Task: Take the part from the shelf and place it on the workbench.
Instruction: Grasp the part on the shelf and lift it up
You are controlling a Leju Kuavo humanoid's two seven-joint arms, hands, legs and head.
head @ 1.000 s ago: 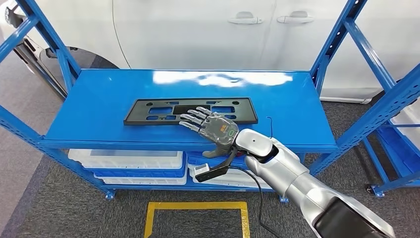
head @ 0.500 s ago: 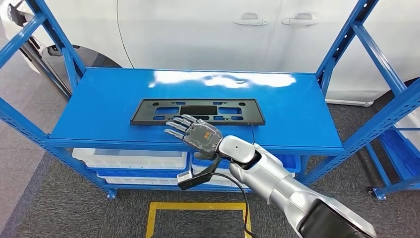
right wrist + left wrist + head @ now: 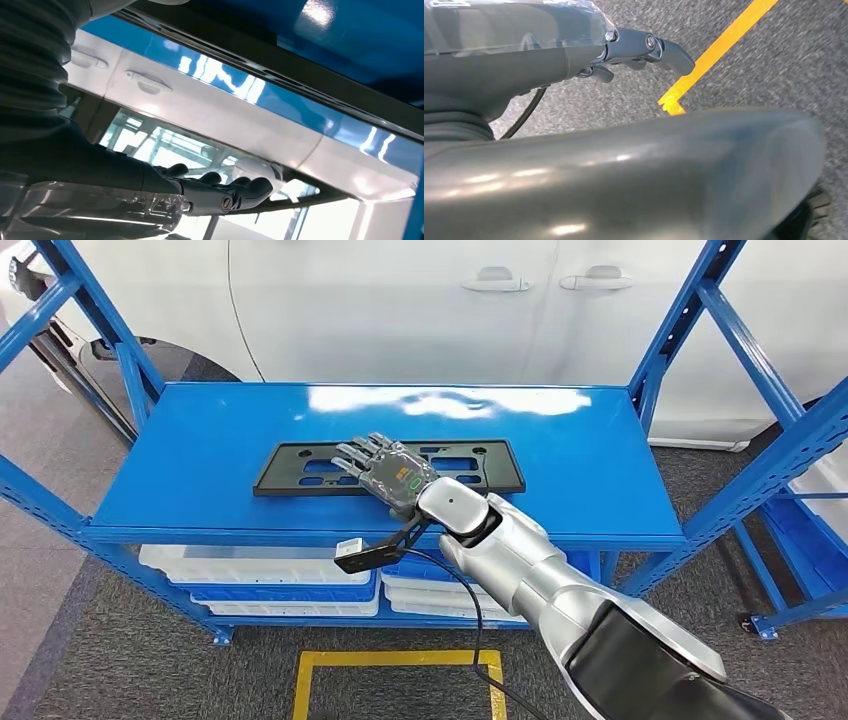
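Blue steel makes up the shelf (image 3: 600, 470), whose glossy top deck carries the one thing that matters here. Behind it stands a white car (image 3: 420, 310), and on the lower tier sit white bins (image 3: 260, 562).

The part (image 3: 300, 468) is a long, flat black frame with rectangular cut-outs, lying flat near the middle of the top deck, its long side parallel to the front edge. It looks like thin moulded plastic: probably light, fairly stiff along its length but likely to flex if lifted by one end. Lying flush on a slick painted surface, it offers no gap underneath, so a pinch from above would likely slip. The better hold, I judge, is on the near long edge around the middle, perhaps after sliding it toward the shelf lip so fingers can get beneath.

The right hand (image 3: 388, 473) hovers over the frame's centre, fingers spread and stretched forward, holding nothing; whether it touches the frame I cannot tell. The left hand (image 3: 644, 50) hangs by the floor, fingers loosely curled, empty.
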